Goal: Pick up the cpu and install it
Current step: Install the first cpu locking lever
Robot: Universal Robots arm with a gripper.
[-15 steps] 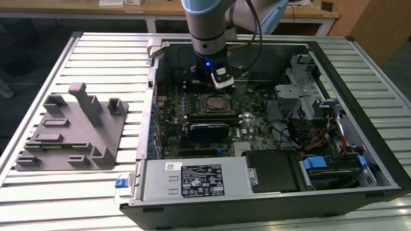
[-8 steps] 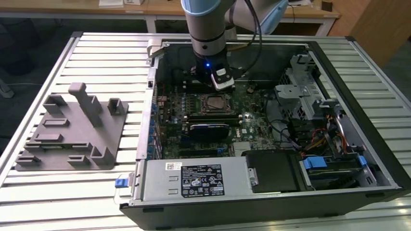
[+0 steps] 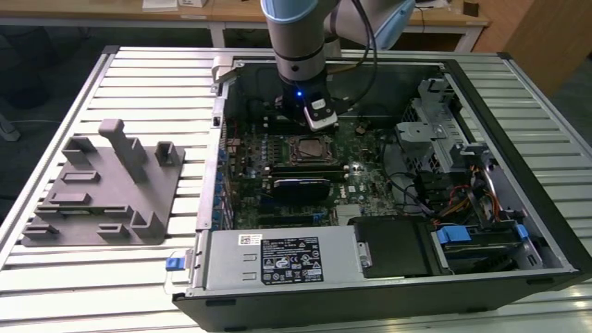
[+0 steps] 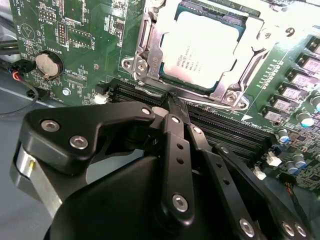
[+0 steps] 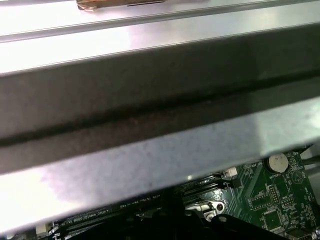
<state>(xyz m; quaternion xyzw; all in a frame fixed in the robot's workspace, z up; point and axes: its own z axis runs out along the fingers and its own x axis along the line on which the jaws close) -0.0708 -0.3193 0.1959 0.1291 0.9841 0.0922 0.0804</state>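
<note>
A: One arm [image 3: 301, 41] in the exterior view, reaching down into the open pc case [image 3: 518, 76] that lies on the slatted worktop [image 3: 138, 76]. Gripper [image 3: 319, 125] hangs just over the motherboard [image 3: 370, 184], near the case's far wall.

B: Cpu?

A: Cpu [image 3: 308, 147] sits in the socket frame [image 3: 288, 154] mid-board, just beside the gripper tip, toward the case's near side. Nothing in the gripper that I can see. Grey fixture [image 3: 102, 187] lies on the worktop at the exterior view's left, well apart from the case. Power supply [image 3: 277, 260] fills the case's near edge.

B: 2nd wrist view?

A: Gripper [image 4: 172, 102] w/ black fingers [image 4: 175, 145] drawn close together, tips meeting at a narrow point, holding nothing. Tip is just short of the socket frame's [image 4: 142, 65] edge, over the black memory slots [image 4: 225, 127]. Cpu [image 4: 205, 47] lies flat in the frame, pale metal top up, apart from the tip. Round coin battery [image 4: 47, 64] sits off toward the board's edge.

B: 1st wrist view?

A: Mostly the case wall [image 5: 160, 100], a dark band across, with pale slats beyond. Strip of motherboard [image 5: 270, 200] below it, coin battery [image 5: 278, 161] visible. Dark gripper parts at the edge; cannot tell the finger gap from this one.
</note>
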